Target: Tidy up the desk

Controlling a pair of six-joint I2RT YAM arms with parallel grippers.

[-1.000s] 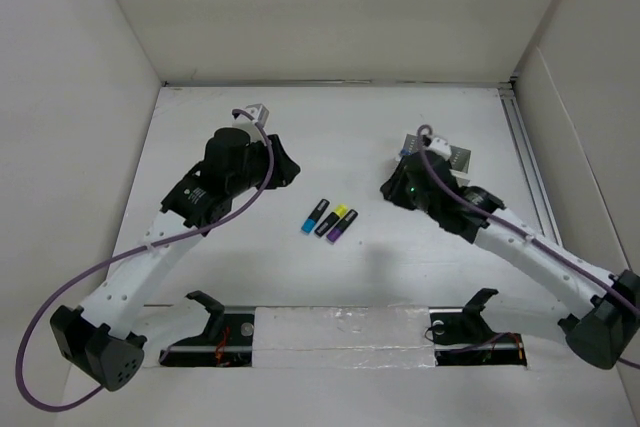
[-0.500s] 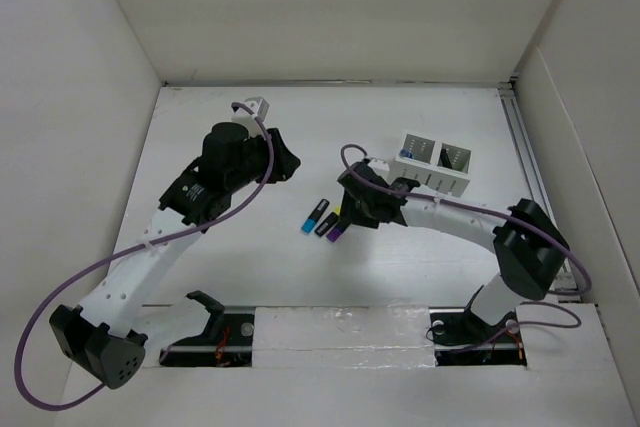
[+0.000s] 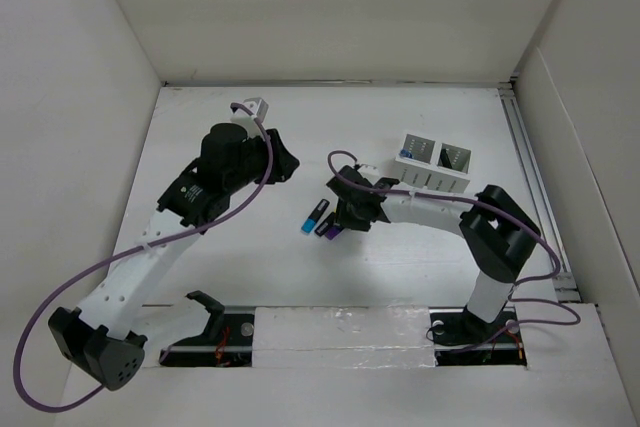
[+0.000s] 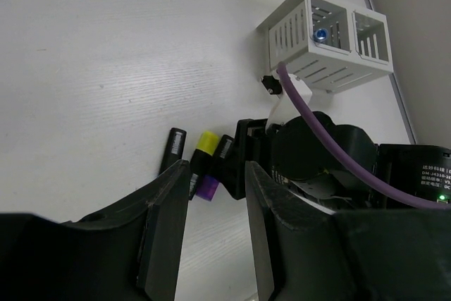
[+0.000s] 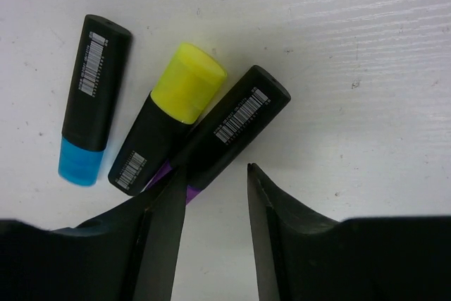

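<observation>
White table (image 3: 330, 127), spread beneath both arms, on which the right fingers (image 5: 163, 237), brought across from the pen holder (image 3: 433, 159), are shown parted astride the purple highlighter (image 5: 236, 121), not yet clenched, so that its pickup is judged next, while the left fingers (image 4: 165, 216) are held parted and empty.

- Left arm (image 3: 150, 257) climbs from its base at the near left corner, one long diagonal toward the middle, wrist cocked to the right.
- Left gripper (image 3: 287, 166) sits raised at the end of it, pointing rightward. Seen from its own wrist, the two black fingers (image 4: 165, 216) stand apart, a clear gap between them.
- Right arm (image 3: 440, 209) is folded hard: upright from its base at the near right, elbow (image 3: 500, 232) bent sharply, forearm laid out leftward to the centre.
- Right gripper (image 3: 338, 217) is down low and tipped downward, its fingertips (image 5: 165, 230) parted, jaws not closed.
</observation>
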